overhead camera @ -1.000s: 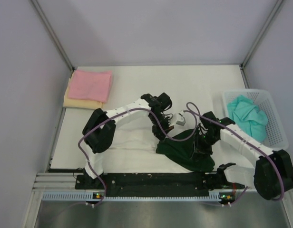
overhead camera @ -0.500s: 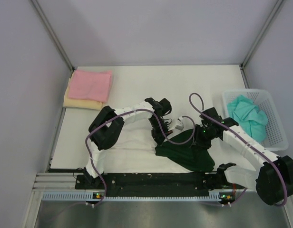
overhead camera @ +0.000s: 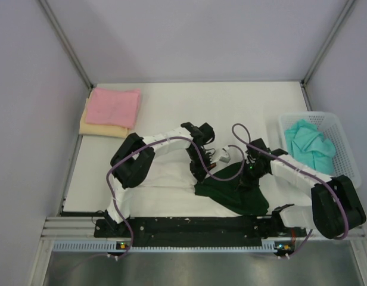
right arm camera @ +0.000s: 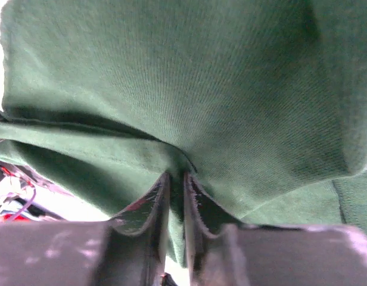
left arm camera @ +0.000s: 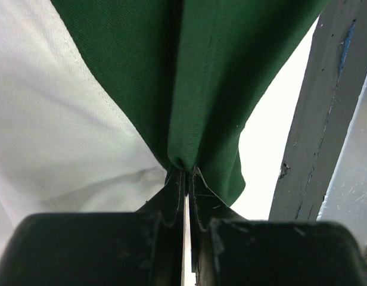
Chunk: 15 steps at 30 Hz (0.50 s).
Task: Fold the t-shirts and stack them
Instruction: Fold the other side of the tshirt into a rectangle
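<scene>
A white t-shirt with dark green parts (overhead camera: 234, 193) lies crumpled at the table's near middle; its white body (overhead camera: 165, 179) spreads to the left. My left gripper (overhead camera: 199, 174) is shut on a fold of the green cloth (left arm camera: 195, 107), with white cloth (left arm camera: 58, 143) beside it. My right gripper (overhead camera: 248, 179) is shut on green cloth (right arm camera: 189, 89), which fills its view. A folded pink t-shirt (overhead camera: 115, 106) lies on a folded pale yellow one (overhead camera: 100, 128) at the far left. A teal t-shirt (overhead camera: 313, 146) sits crumpled in the basket.
A white mesh basket (overhead camera: 345, 156) stands at the right edge. Grey walls enclose the table on three sides. The black base rail (overhead camera: 189, 225) runs along the near edge, also seen in the left wrist view (left arm camera: 326, 131).
The right gripper has moved left and away from the near edge, with green cloth in it. The left arm has lowered its gripper slightly.
</scene>
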Tool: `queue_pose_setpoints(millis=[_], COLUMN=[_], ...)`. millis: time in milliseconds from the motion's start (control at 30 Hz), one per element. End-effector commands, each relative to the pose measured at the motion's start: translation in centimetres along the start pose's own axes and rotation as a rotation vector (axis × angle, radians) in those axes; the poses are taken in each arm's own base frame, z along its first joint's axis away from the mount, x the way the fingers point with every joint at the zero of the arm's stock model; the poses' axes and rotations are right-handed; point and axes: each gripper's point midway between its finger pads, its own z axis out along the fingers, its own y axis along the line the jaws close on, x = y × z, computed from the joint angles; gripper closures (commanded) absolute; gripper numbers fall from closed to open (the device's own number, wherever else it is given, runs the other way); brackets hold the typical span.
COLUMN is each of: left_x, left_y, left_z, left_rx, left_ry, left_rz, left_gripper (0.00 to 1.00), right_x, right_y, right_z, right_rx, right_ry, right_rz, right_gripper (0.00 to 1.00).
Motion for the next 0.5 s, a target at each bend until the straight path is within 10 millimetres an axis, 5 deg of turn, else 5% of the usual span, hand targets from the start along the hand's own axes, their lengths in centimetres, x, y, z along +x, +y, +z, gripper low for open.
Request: queue_pose_setpoints(millis=[0, 200, 467], left_x=[-1.6, -3.6, -5.8], left_y=[-1.3, -1.1, 3.6], left_z=[-2.1, -4.2, -6.0], left_rx=[-0.012, -0.089, -0.324], left_ry=[-0.061, -0.116, -0.188], left_rz=[0.049, 0.093, 0.054], left_gripper=[1.0, 1.0, 1.0], right_x=[-0.5, -5.2, -10.0], right_y=[0.8, 1.7, 0.8], right_z=[-0.3, -4.0, -6.0], right_rx=[-0.042, -0.044, -0.045], right_ry=[-0.018, -0.354, -0.715], right_rz=[-0.012, -0.091, -0.107], right_gripper=[0.99, 1.0, 1.0])
